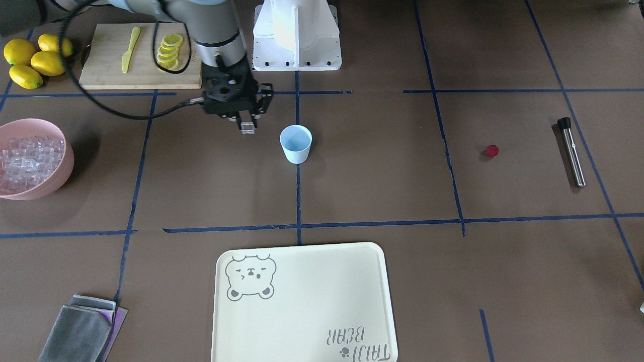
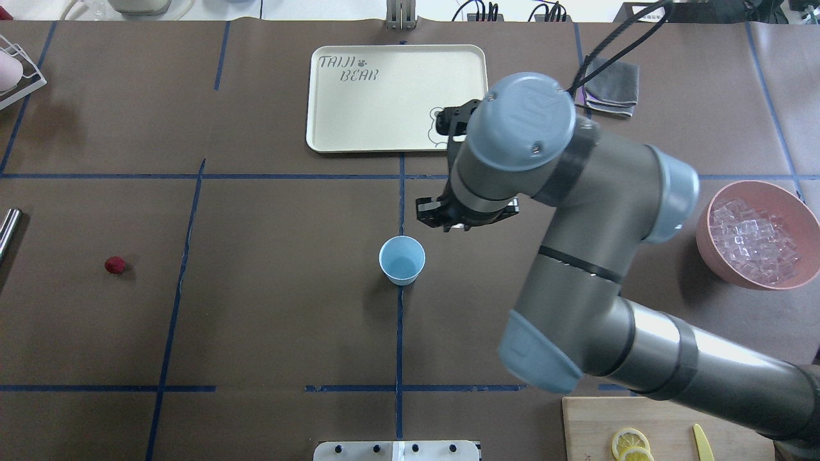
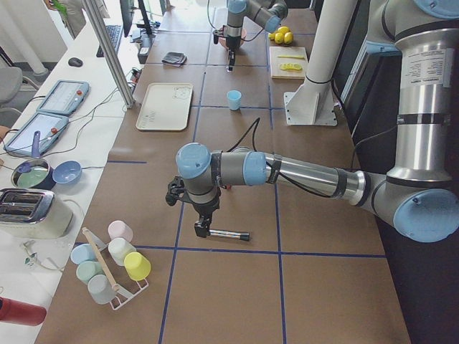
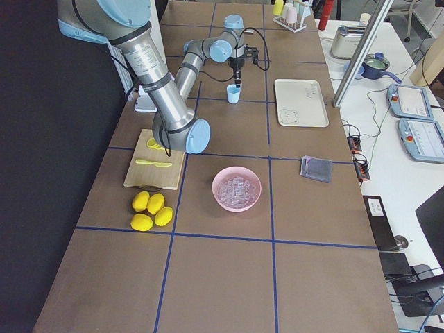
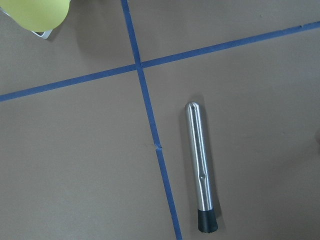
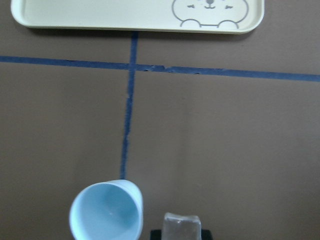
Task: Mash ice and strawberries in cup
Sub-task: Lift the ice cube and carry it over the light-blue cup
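The pale-blue cup stands upright and empty at the table's middle; it also shows in the overhead view and the right wrist view. My right gripper is shut on one clear ice cube and holds it above the table, just beside the cup. More ice is piled in the pink bowl. The dark-red strawberry lies alone on the table, far from the cup. My left gripper hovers over a steel muddler; it is wide open.
A cream bear tray lies beyond the cup. A cutting board with lemon slices and a yellow knife, whole lemons and a grey cloth are on the right arm's side. A rack of coloured cups stands near the left arm.
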Tool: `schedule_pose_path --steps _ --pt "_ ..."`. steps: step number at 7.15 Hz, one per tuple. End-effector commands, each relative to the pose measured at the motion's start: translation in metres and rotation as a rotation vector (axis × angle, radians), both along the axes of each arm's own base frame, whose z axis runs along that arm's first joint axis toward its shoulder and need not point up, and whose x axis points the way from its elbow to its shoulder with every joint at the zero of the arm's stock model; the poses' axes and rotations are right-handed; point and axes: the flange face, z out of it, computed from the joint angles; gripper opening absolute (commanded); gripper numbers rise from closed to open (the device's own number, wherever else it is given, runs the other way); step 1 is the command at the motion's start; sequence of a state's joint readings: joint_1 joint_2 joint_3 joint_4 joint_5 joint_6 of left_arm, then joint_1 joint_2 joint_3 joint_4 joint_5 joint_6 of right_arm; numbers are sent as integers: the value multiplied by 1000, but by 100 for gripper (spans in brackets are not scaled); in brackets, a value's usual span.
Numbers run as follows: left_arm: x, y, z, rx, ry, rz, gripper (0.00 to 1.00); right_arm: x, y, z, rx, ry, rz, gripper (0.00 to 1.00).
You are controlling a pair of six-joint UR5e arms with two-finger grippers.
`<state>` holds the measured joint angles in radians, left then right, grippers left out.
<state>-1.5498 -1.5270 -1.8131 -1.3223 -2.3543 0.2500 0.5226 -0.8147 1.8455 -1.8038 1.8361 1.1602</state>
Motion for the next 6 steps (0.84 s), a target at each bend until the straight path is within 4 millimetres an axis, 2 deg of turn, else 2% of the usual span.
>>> schedule_pose_path --steps 1,2,4,5,6 --pt "0 0 0 1 0 1 100 -74 18 -35 -27 32 31 0" --pt "0 0 0 1 0 1 100 -80 22 -31 -21 29 24 0" --pt "0 0 0 1 0 1 100 -84 23 -11 -26 55 21 1" --pt "0 0 0 1 0 1 100 -85 23 -6 -24 64 15 8" --pt "0 0 0 1 0 1 100 -85 22 0 -25 72 15 62"
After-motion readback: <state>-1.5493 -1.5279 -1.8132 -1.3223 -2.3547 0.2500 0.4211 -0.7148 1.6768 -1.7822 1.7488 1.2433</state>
